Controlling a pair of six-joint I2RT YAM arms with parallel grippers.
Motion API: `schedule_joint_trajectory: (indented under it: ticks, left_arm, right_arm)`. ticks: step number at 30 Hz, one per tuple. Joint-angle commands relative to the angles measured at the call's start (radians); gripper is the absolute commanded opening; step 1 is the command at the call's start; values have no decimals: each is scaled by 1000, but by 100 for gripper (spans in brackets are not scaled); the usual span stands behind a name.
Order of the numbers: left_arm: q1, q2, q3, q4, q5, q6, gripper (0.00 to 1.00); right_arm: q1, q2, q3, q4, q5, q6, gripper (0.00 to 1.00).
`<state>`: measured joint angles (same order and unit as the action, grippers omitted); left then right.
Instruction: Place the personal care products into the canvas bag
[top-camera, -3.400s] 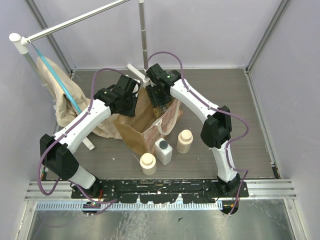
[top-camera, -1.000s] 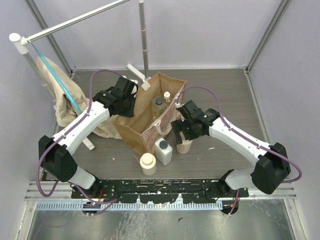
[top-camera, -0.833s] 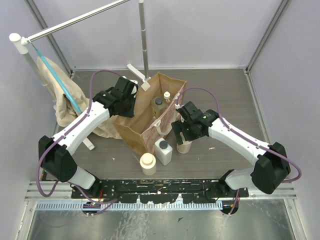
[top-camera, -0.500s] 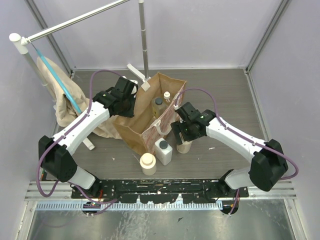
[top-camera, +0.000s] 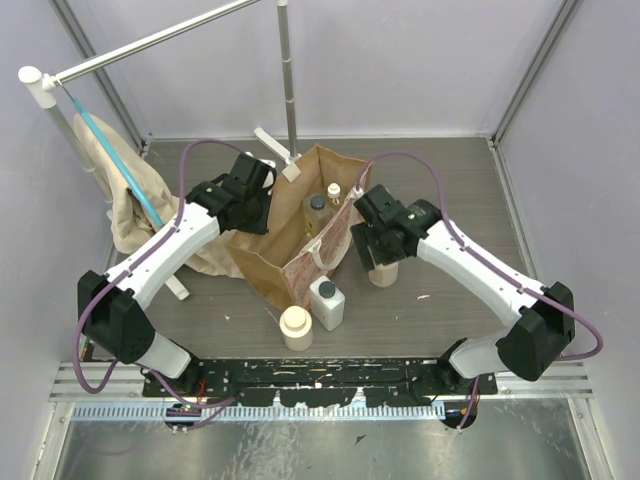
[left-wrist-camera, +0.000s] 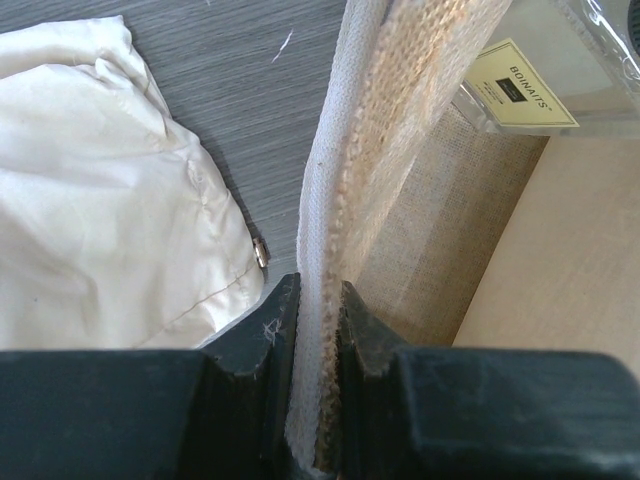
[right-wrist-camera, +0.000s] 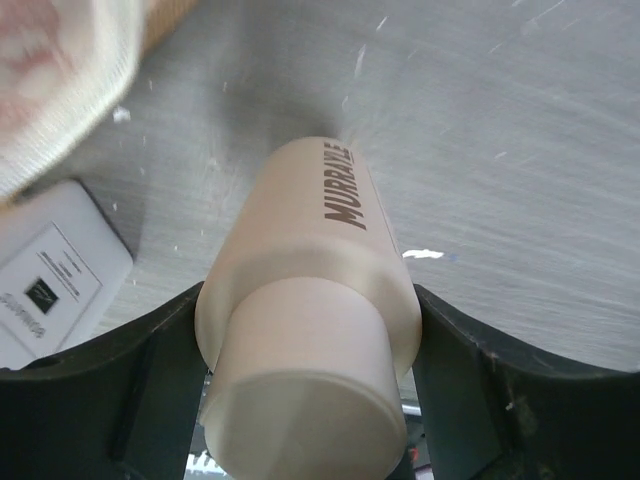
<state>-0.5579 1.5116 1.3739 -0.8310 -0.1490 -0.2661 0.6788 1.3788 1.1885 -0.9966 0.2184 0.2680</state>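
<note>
Three views, placed against the canvas bag (top-camera: 285, 265). Top external: fixed high above and behind my bases, tilted down and forward, far off; the bag sits mid-frame on the table (top-camera: 480, 190). Left wrist: on my left gripper (left-wrist-camera: 318, 300), sighting along its fingers, very close on the bag's left rim; beige cloth (left-wrist-camera: 100, 200) left of the bag. Right wrist: on my right gripper (right-wrist-camera: 310, 300), aimed down at the tabletop right of the bag, very close on a cream round bottle (right-wrist-camera: 320, 230); white square bottle (right-wrist-camera: 50, 280) at frame edge. Both wrist patches appear in the top view; the wrist views themselves share only bag fabric and tabletop.
</note>
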Motion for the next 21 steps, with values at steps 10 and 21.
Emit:
schedule_joint_trajectory:
  ticks: [10,21]
  left_arm:
    - [9,33,32,0,-9,8,5]
    - [10,24,29,1,-14,7,5]
  right_arm:
    - [-7,166,919,-254,420,-163,1]
    - [-7,212,1086,76,75,-255,1]
